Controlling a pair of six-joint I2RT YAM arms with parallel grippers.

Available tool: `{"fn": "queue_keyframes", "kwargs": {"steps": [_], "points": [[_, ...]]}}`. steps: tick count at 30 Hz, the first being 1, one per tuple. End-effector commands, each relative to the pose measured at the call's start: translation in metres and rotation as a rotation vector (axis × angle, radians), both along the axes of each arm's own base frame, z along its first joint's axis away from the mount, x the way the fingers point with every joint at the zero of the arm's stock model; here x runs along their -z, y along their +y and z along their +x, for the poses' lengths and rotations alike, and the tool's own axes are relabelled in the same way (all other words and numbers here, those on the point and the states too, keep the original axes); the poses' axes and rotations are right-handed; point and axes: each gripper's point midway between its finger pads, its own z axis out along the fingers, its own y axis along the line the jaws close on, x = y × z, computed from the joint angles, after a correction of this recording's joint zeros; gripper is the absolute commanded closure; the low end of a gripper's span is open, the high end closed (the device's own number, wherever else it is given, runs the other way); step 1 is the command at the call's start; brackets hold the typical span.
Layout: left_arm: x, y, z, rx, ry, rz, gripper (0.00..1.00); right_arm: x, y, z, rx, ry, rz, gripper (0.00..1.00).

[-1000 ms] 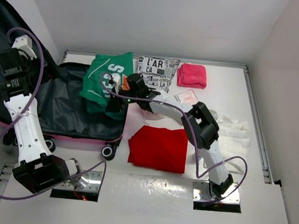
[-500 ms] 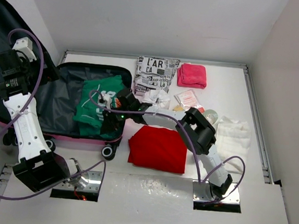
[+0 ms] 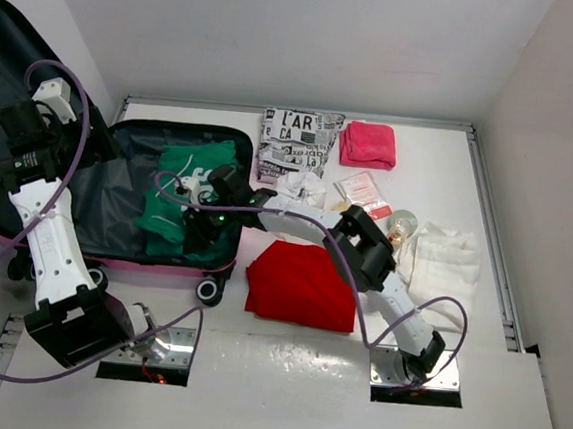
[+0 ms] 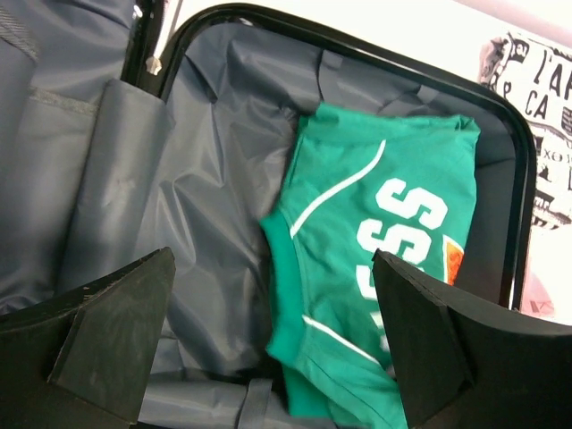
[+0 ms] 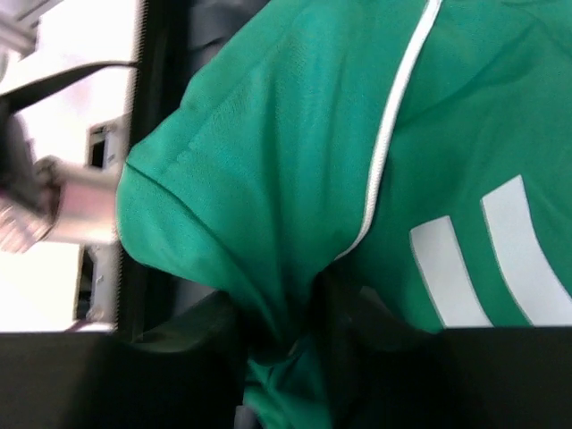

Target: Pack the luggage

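Observation:
The pink luggage (image 3: 177, 264) lies open at the left, its grey lining (image 4: 206, 170) showing and its lid up against the left wall. A green shirt with white letters (image 3: 180, 193) lies in the right half of the open shell; it also shows in the left wrist view (image 4: 375, 250) and fills the right wrist view (image 5: 295, 152). My right gripper (image 3: 206, 220) reaches into the luggage and is opening on a fold of the green shirt (image 5: 286, 331). My left gripper (image 4: 277, 349) is open and empty, held high above the luggage's left side.
On the table right of the luggage lie a red cloth (image 3: 302, 284), a black-and-white printed cloth (image 3: 298, 140), a pink towel (image 3: 367, 143), a white cloth (image 3: 443, 260), a small packet (image 3: 362, 189) and crumpled white fabric (image 3: 299, 188). A wheel (image 3: 208, 290) sticks out at the luggage's front.
My right gripper has carried the green shirt down and toward the luggage's front within the shell. The left arm has barely moved.

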Motion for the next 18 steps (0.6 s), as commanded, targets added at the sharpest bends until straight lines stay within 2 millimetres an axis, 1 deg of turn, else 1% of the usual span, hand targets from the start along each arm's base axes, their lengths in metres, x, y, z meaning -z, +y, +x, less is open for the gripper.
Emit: {"fn": "queue_keyframes", "kwargs": {"steps": [1, 2, 3, 4, 5, 6, 7, 8, 9, 10, 11, 12, 13, 14, 15, 16, 17, 18], "points": [[-0.004, -0.002, -0.002, 0.035, -0.021, 0.022, 0.04, -0.008, 0.023, 0.018, 0.044, -0.030, 0.018, 0.64], [-0.004, -0.003, -0.003, 0.035, -0.021, 0.022, 0.04, -0.005, 0.022, 0.016, 0.046, -0.019, 0.002, 0.54], [0.000, -0.005, -0.004, 0.044, -0.015, 0.012, 0.04, -0.005, 0.021, 0.018, 0.045, -0.025, 0.000, 0.51], [0.002, -0.008, -0.004, 0.054, -0.011, 0.002, 0.04, -0.003, 0.018, 0.014, 0.039, -0.016, -0.021, 0.48], [0.006, -0.008, -0.005, 0.054, -0.002, -0.004, 0.04, -0.003, 0.015, 0.015, 0.029, -0.036, -0.022, 0.45], [0.005, -0.012, -0.004, 0.070, -0.008, -0.013, 0.04, -0.014, 0.012, 0.017, 0.023, -0.068, -0.006, 0.41], [0.010, -0.012, -0.005, 0.070, 0.002, -0.020, 0.04, -0.012, 0.003, 0.012, 0.017, -0.069, -0.024, 0.39], [0.015, -0.012, -0.006, 0.075, 0.013, -0.019, 0.04, -0.029, 0.000, 0.010, 0.011, -0.096, -0.002, 0.36], [0.015, -0.018, -0.004, 0.097, 0.010, -0.024, 0.04, -0.027, -0.008, 0.014, 0.017, -0.099, -0.009, 0.30], [0.019, -0.019, -0.004, 0.113, 0.017, -0.020, 0.05, -0.050, -0.013, 0.013, 0.017, -0.116, 0.015, 0.27], [0.024, -0.028, -0.003, 0.139, 0.027, -0.026, 0.06, -0.053, -0.018, 0.016, 0.025, -0.114, 0.012, 0.24], [0.028, -0.028, -0.003, 0.151, 0.036, -0.012, 0.06, -0.058, -0.026, 0.021, 0.044, -0.099, 0.001, 0.20], [0.034, -0.034, -0.004, 0.188, 0.040, -0.031, 0.06, -0.083, -0.033, 0.028, 0.061, -0.114, 0.034, 0.16], [0.035, -0.038, -0.006, 0.198, 0.038, -0.038, 0.07, -0.093, -0.036, 0.030, 0.080, -0.102, 0.044, 0.14], [0.039, -0.043, -0.006, 0.228, 0.041, -0.041, 0.07, -0.105, -0.039, 0.041, 0.115, -0.099, 0.068, 0.14], [0.047, -0.052, -0.009, 0.283, 0.054, -0.053, 0.10, -0.132, -0.046, 0.049, 0.146, -0.122, 0.108, 0.13], [0.049, -0.055, -0.011, 0.302, 0.049, -0.048, 0.12, -0.145, -0.049, 0.055, 0.184, -0.102, 0.127, 0.13], [0.049, -0.061, -0.013, 0.336, 0.042, -0.032, 0.13, -0.170, -0.054, 0.070, 0.235, -0.142, 0.178, 0.13]]}}
